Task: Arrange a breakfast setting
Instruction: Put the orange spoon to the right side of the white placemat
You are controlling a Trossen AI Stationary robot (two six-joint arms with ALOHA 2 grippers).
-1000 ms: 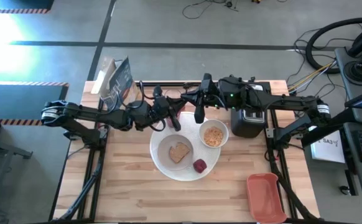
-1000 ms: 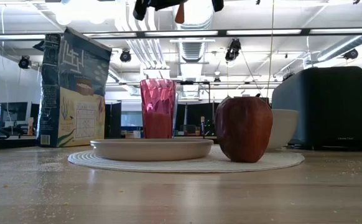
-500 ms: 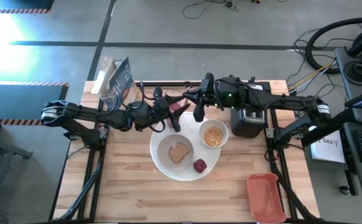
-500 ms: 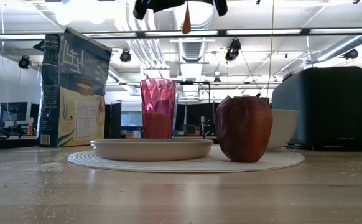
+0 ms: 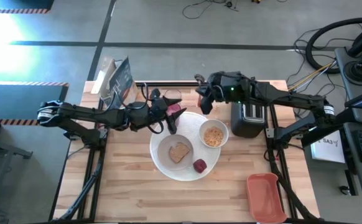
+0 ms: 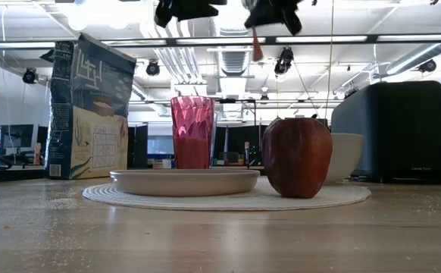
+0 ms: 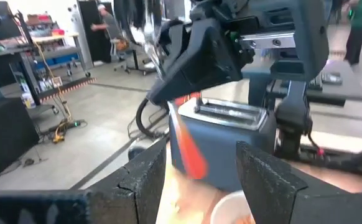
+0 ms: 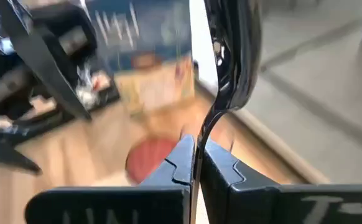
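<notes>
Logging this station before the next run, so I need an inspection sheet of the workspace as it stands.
Surface: wooden table, crumbs visible in the low view.
Job's things: large white placemat holds plate with toast, dark-red fruit and cereal bowl; pink tumbler behind.
Spoon: spoon held in the right gripper, above the table.
Clutter: cereal box, black toaster, orange-red tray.
Grippers: left gripper open, beside the tumbler.
Cables: loose cables on the floor.
Surroundings: people beyond the table.
</notes>
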